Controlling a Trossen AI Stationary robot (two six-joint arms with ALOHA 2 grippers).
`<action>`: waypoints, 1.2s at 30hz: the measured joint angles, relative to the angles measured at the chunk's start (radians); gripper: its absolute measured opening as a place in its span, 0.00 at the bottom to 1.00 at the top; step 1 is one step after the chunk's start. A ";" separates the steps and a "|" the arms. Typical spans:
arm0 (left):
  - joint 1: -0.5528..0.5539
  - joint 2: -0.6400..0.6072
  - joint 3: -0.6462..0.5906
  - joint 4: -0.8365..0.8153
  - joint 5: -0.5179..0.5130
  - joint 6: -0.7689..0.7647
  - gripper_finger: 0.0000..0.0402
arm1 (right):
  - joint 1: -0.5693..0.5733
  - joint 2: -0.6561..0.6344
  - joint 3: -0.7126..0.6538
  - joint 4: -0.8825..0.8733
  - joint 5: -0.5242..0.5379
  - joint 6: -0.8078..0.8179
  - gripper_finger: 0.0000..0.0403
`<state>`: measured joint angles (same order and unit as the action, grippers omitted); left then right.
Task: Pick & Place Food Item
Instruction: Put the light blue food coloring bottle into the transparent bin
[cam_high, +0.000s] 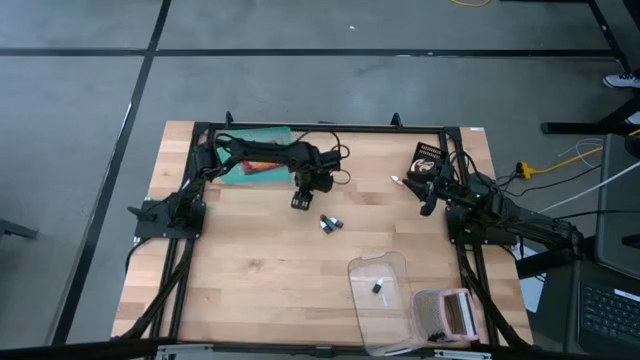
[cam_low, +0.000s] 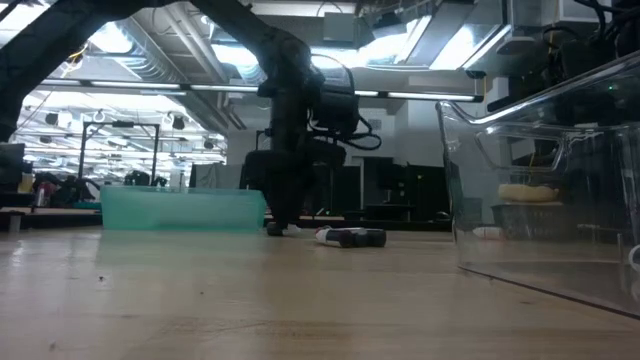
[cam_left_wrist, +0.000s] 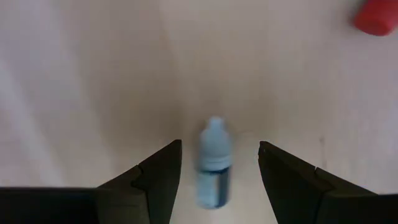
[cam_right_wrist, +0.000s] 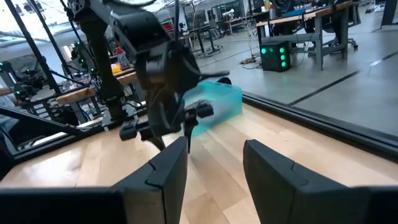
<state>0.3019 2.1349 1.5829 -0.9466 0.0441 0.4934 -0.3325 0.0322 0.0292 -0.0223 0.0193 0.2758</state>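
Note:
A small white-and-blue bottle lies on the wooden table. My left gripper points down over it, open. One finger stands on each side of the bottle without touching it. In the low view the left gripper hangs just above the tabletop. In the high view the gripper hides that bottle. Two more small dark items lie just to the gripper's right, seen in the low view as small items. My right gripper waits open at the table's right side, holding nothing.
A teal bin stands at the far left behind the left arm. A clear plastic container with a small dark item inside sits near the front right, beside a pink object. A red object lies near the bottle.

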 joint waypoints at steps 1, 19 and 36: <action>-0.004 0.000 -0.009 0.002 0.007 -0.002 0.52 | 0.000 0.000 0.000 0.000 0.000 0.006 0.39; 0.038 -0.025 -0.105 0.153 0.110 -0.348 0.10 | 0.000 0.000 0.000 0.008 0.058 0.023 0.39; 0.145 -0.176 0.023 0.837 0.778 -0.747 0.10 | 0.000 0.000 0.001 0.014 0.079 0.001 0.39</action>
<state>0.4472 1.9593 1.6056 -0.1099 0.8222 -0.2537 -0.3328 0.0324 0.0299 -0.0082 0.0982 0.2771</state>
